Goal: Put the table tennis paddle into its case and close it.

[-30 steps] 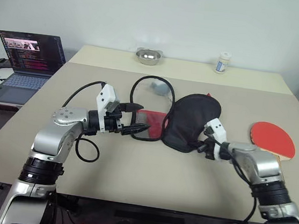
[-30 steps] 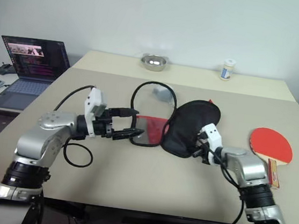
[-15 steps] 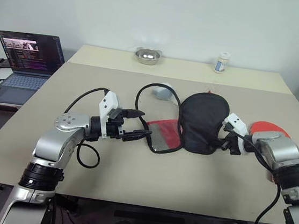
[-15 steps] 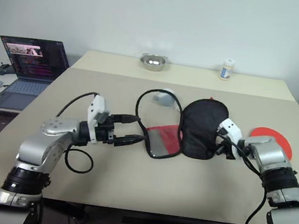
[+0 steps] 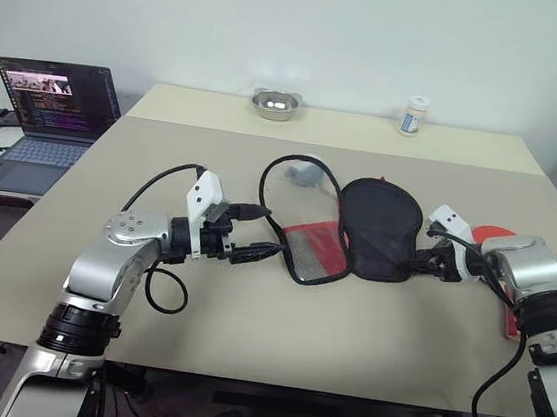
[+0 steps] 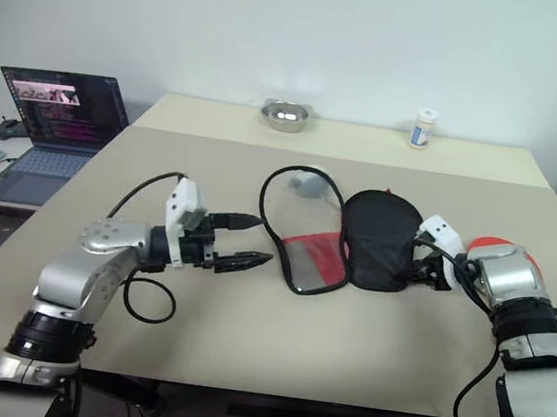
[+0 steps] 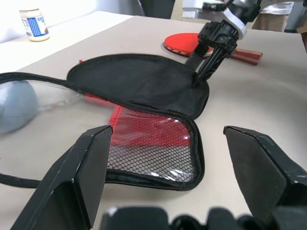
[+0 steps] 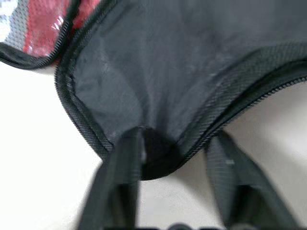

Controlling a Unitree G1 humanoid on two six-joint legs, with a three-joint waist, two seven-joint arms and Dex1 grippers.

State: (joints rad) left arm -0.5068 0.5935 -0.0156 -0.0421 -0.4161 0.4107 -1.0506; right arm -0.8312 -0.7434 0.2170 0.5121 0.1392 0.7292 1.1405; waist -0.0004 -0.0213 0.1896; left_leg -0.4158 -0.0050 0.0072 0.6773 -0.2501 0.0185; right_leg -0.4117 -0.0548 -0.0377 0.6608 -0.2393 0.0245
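Left eye view: both arms [image 5: 112,260] outstretched

Big beige table [image 5: 244,335] here. The opened case [image 5: 355,239] lies mid-table with the red paddle [image 7: 184,43] off to its right. A steel bowl [image 5: 276,104] and small jar [image 5: 416,116] sit at the far edge.

Plain room with a beige table [image 5: 244,335].
Backed by a bare pale wall [image 5: 309,31]; beside the table's left edge, an open laptop [image 5: 42,116] on a lower side desk; evenly lit throughout.
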